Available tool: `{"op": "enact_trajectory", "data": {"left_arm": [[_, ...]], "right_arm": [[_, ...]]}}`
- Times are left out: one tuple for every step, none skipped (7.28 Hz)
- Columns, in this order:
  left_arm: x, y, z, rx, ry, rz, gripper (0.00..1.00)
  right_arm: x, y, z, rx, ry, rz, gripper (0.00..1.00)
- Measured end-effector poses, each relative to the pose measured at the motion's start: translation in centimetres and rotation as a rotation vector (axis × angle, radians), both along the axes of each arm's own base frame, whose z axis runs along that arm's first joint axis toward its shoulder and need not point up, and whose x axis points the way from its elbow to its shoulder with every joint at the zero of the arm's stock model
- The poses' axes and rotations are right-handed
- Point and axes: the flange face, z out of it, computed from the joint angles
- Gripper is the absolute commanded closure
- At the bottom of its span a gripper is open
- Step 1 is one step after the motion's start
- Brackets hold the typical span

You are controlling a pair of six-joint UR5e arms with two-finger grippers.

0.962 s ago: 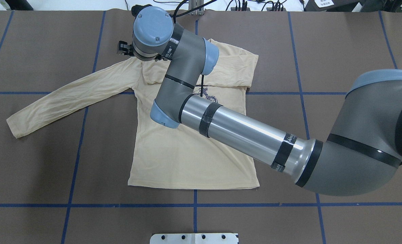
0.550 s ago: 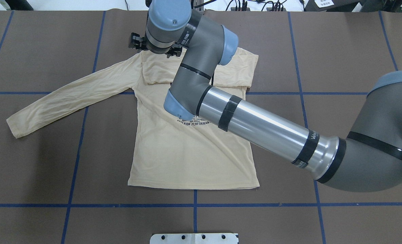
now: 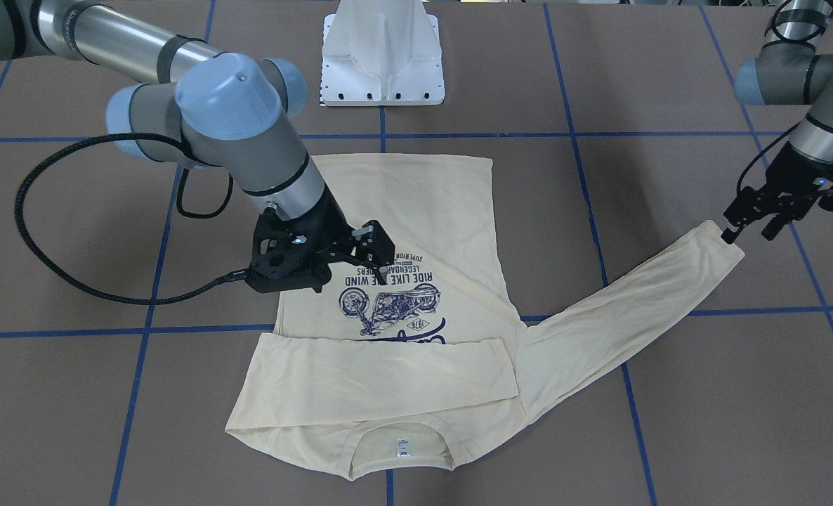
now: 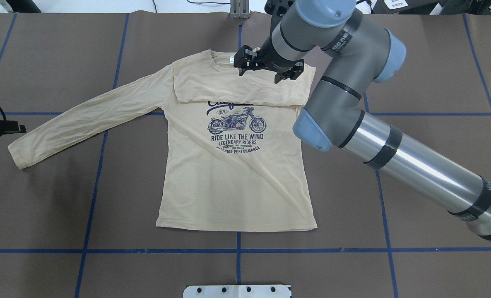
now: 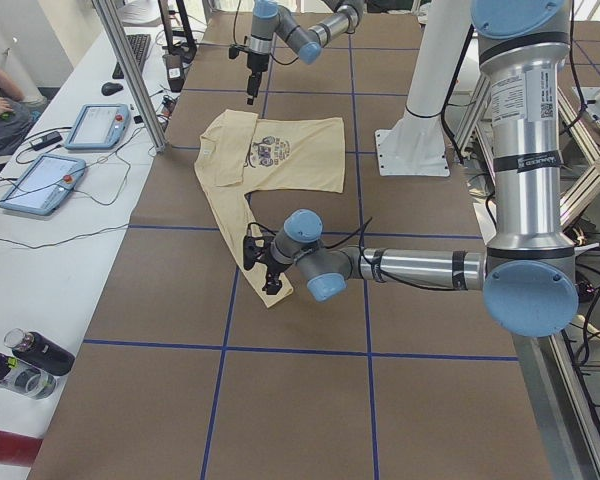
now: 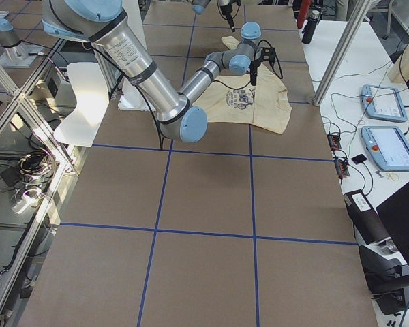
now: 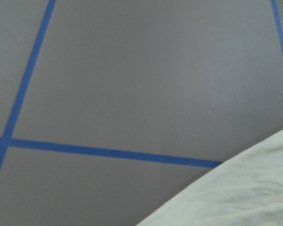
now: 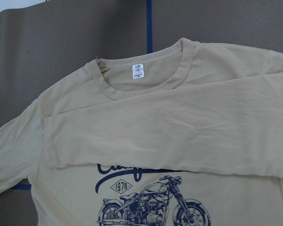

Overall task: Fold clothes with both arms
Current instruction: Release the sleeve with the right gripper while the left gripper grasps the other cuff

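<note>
Overhead exterior: one sleeve of thin cream-yellow long-sleeved T-shirt [image 4: 229, 186] folded across chest; other sleeve, body pending. Black right gripper [image 4: 266, 71], left gripper [image 3: 748, 225]: jaws spread, empty.

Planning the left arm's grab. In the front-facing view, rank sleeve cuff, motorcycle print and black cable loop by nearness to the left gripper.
1. Sleeve cuff, beside the left gripper.
2. Motorcycle print, on the shirt.
3. Black cable loop, farthest, view's left.

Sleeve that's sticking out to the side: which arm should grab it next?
Probably left. The left gripper is open right beside the cuff of the sleeve. The right gripper hangs open over the shirt near its collar, far from that cuff.
</note>
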Motion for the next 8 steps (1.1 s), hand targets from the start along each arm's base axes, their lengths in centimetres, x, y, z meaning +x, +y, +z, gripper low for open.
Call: {"op": "enact_trajectory", "data": {"left_arm": [[1.9,1.4,0.7,-0.027,-0.014,-0.014,0.06],[2.5,2.1,1.6,-0.042,-0.034,-0.024,0.07],[2.5,2.4,2.6,-0.048,-0.058,-0.033,0.09],[2.5,2.5,3.5,-0.053,-0.076,-0.038,0.12],[2.6,2.5,4.0,-0.057,-0.086,-0.038,0.14],[2.7,2.4,4.4,-0.061,-0.093,-0.038,0.15],[2.8,2.4,4.7,-0.063,-0.099,-0.039,0.18],[2.9,2.3,4.9,-0.062,-0.105,-0.042,0.36]], "right_arm": [[1.6,0.7,1.2,0.001,0.006,-0.008,0.01],[2.3,1.0,1.8,0.001,0.008,-0.012,0.01],[2.6,1.1,2.0,0.001,0.009,-0.013,0.01],[2.7,1.1,2.0,0.0,0.007,-0.015,0.01],[2.9,1.0,2.0,-0.001,0.006,-0.015,0.01],[3.1,0.9,2.0,-0.003,0.005,-0.016,0.01],[3.2,0.8,2.0,-0.004,0.004,-0.016,0.01],[3.3,0.8,2.0,-0.004,0.003,-0.016,0.01]]}}
